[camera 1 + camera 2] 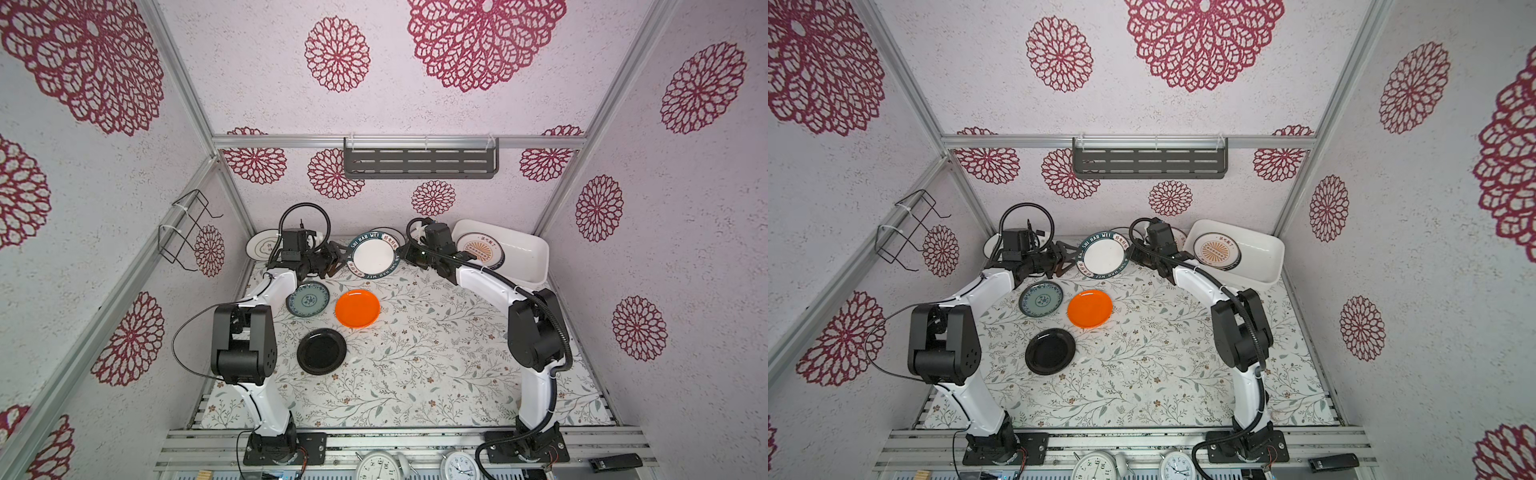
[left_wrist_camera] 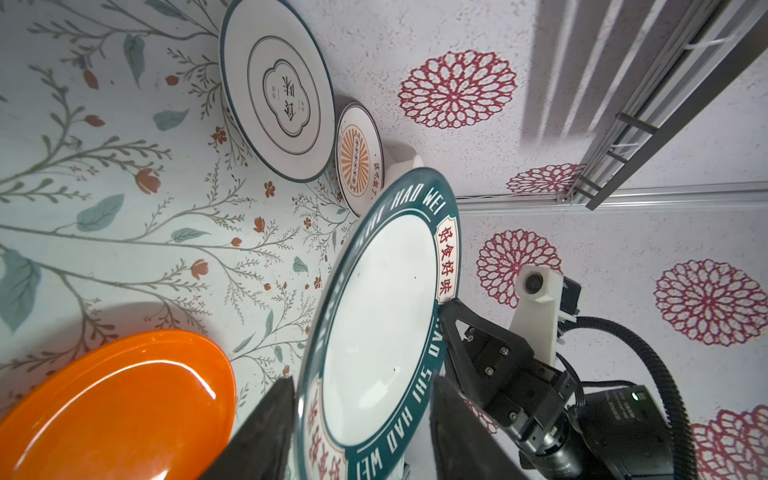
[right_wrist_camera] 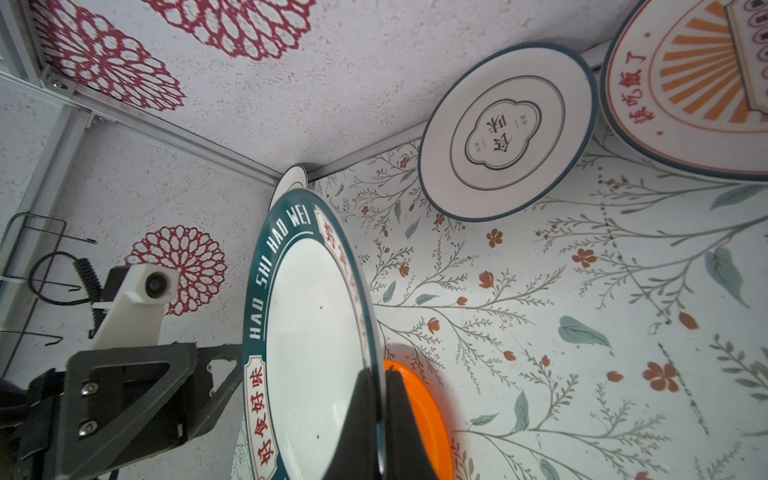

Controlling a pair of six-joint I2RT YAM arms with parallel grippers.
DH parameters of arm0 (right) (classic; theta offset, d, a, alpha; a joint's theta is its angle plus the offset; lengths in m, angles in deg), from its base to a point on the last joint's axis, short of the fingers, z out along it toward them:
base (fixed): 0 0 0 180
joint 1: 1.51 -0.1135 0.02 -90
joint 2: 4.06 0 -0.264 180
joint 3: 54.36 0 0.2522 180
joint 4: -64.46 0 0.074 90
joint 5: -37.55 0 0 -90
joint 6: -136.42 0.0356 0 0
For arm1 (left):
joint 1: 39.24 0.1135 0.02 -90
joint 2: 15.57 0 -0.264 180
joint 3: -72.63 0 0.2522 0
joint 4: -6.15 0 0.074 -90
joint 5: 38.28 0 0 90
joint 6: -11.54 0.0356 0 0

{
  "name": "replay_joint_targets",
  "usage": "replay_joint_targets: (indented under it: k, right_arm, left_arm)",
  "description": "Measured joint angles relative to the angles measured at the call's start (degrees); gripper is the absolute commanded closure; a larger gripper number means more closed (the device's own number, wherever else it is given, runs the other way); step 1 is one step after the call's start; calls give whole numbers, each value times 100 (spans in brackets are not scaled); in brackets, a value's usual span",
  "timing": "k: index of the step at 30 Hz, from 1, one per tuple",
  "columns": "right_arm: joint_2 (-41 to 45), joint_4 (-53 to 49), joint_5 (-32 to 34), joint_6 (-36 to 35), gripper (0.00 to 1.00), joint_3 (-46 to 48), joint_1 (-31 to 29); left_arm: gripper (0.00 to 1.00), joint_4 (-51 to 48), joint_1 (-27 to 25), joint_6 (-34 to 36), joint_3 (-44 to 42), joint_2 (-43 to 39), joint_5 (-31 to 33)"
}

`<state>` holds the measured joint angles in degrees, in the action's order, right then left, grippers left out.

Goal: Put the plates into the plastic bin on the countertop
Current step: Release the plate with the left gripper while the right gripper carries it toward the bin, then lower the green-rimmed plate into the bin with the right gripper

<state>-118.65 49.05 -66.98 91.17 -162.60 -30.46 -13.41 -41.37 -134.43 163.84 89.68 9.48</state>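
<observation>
A white plate with a dark green lettered rim (image 1: pixel 372 255) (image 1: pixel 1104 255) hangs tilted above the back of the countertop (image 1: pixel 436 365). My right gripper (image 1: pixel 399 257) (image 3: pixel 376 374) is shut on its right rim. My left gripper (image 1: pixel 338 264) (image 2: pixel 363 382) is open, its jaws standing on either side of the plate's (image 2: pixel 382 324) left rim. The white plastic bin (image 1: pixel 528 257) (image 1: pixel 1266 257) stands at the back right with a sunburst plate (image 1: pixel 480 251) in it. Teal (image 1: pixel 308 299), orange (image 1: pixel 358 308) and black (image 1: pixel 322 351) plates lie on the countertop.
A ringed white plate (image 1: pixel 259 245) lies at the back left behind my left wrist. Another ringed plate (image 3: pixel 507 133) and a sunburst plate (image 3: pixel 698 83) lie by the back wall. A dark slotted shelf (image 1: pixel 419 162) and a wire rack (image 1: pixel 187 232) hang on the walls.
</observation>
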Motion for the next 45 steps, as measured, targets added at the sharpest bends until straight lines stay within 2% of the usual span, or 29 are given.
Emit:
replay_joint_targets:
  k: [9,26,37,45]
  right_arm:
    - [192,-299,146,-33,100,205,562]
    - [874,-302,516,-72,100,802,2496]
    - [872,-177,575,-7,100,979,3447]
    - [402,299,693,144,100,973,3665]
  left_arm:
    - [27,125,79,-109,20,-2,457]
    - [5,83,57,103,245,-85,1333]
    - [3,136,-57,107,756,282,1687]
    - [2,164,-74,81,1012,575,1869]
